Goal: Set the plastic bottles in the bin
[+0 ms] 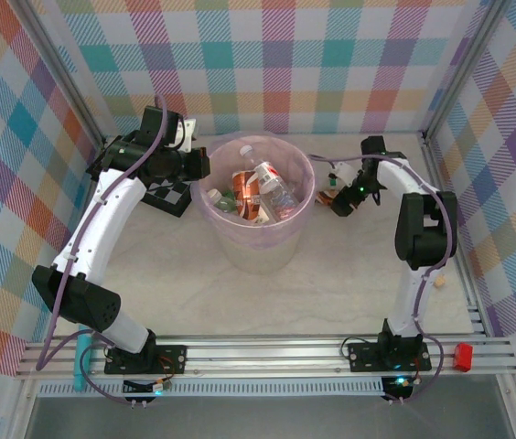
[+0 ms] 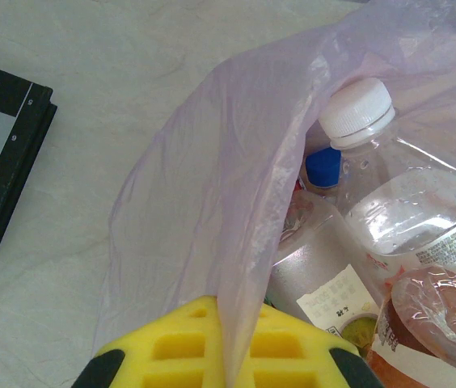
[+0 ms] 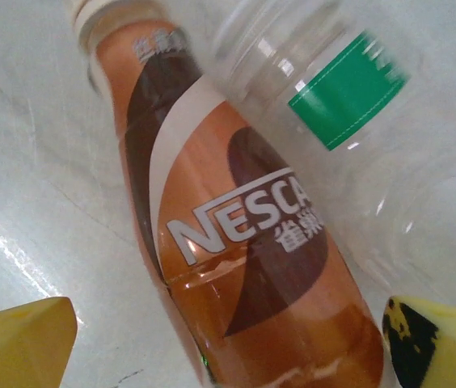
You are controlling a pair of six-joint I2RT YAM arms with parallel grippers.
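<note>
Right gripper [image 3: 228,347] is hanging wide open and empty, its yellow pads [image 3: 18,343] straddling the brown coffee bottle [image 3: 236,242], which is lying on the table just right of the bin [image 1: 256,256] and touching a clear bottle with a green label [image 3: 357,121]. I am reading this as the approach for another pick, with several bottles [image 1: 263,192] already lying inside the bin. Left gripper [image 2: 216,347] is pinching the rim of the lilac bag [image 2: 187,202] at the bin's left side, apparently keeping the mouth open; a white-capped clear bottle [image 2: 390,186] is showing just inside. For the next move I am judging that the right jaws need lowering squarely around the brown bottle's body alone, closing without catching its clear neighbour, then lifting and carrying left over the rim.
</note>
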